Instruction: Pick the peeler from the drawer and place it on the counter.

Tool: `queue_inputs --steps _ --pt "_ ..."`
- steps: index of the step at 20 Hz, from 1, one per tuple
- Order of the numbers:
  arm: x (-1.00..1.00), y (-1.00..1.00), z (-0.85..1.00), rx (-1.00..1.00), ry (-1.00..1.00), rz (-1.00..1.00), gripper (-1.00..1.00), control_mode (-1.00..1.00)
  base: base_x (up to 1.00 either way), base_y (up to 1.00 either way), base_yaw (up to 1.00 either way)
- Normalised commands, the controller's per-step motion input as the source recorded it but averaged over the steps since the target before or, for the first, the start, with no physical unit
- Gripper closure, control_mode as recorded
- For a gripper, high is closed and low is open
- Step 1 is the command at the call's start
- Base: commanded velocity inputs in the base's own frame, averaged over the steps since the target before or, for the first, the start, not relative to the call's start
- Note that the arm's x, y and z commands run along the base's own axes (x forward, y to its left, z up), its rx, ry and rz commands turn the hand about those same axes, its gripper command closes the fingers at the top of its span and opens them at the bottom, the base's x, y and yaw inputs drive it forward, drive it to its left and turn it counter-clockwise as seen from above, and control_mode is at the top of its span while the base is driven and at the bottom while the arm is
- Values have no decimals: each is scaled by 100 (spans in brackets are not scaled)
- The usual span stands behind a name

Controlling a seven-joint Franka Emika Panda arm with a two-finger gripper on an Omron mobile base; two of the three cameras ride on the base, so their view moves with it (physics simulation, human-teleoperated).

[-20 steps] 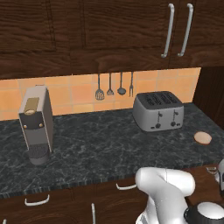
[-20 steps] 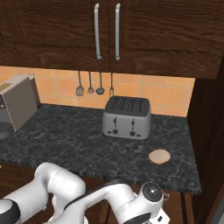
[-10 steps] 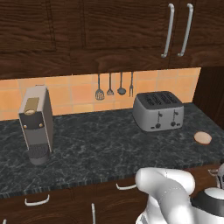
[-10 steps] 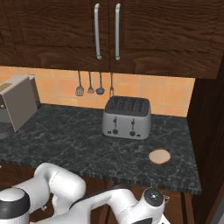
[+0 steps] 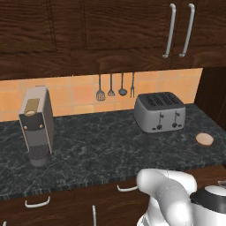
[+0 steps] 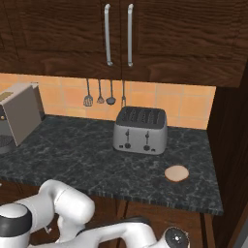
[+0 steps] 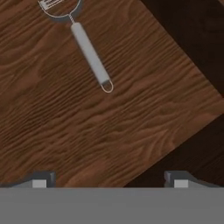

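Peeler (image 7: 89,52) flat on wooden drawer floor (image 7: 65,131), up and left of end effector (image 7: 107,180). End effector released, jaws spread, nothing grasped. Grasp, lift and placement on counter (image 5: 110,145) all pending.

No text, label, brand, number or sign can be read in any of the pictures. The silver four-slot metal toaster (image 5: 160,112), right of centre in the left base view, has small dark knobs on its front but no legible marking. The tall grey box-shaped coffee machine (image 5: 36,125) at the left carries a plain gold panel on top, with no lettering that can be made out.
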Motion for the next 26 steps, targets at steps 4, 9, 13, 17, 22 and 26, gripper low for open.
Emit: queue_inputs --steps 4,9,13,17,22,26 --pt "8 0 24 0 4 7 -100 -100 0 0 0" --pt "24 0 36 0 3 21 -100 -100 0 0 0" --pt "53 0 -6 0 -1 25 -100 -100 0 0 0" --pt "33 -6 -22 0 -2 15 -100 -100 0 0 0" --pt "15 -30 -23 0 -1 1 -100 -100 0 0 0" --pt "33 -24 -20 0 0 0 -100 -100 0 0 0"
